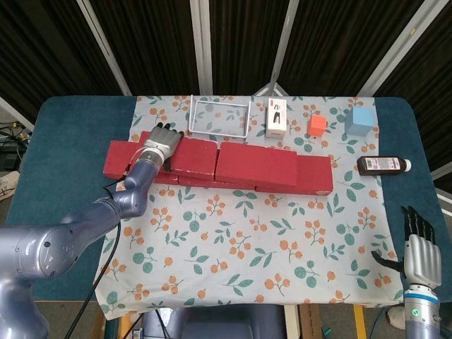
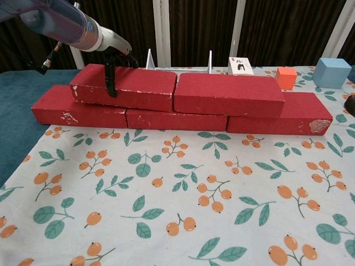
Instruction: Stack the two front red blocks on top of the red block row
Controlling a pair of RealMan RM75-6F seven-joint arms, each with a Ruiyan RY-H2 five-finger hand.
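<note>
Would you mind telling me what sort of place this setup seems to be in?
Probably a robot lab workbench: a table under a fruit-print cloth, dark curtains behind metal poles, and assorted props such as red blocks and a blue cube.

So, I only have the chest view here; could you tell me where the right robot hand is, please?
Observer: The right robot hand is by the front right corner of the table, fingers apart, holding nothing.
Operator: Thanks. What is the left one doing behind the upper left block?
Observer: The left robot hand lies over the upper left block, reaching its back edge, so it grips the block against the thumb you see in front.
Operator: And the dark thing at my right edge?
Observer: A brown bottle lying on its side, just past the right end of the bottom row.
</note>
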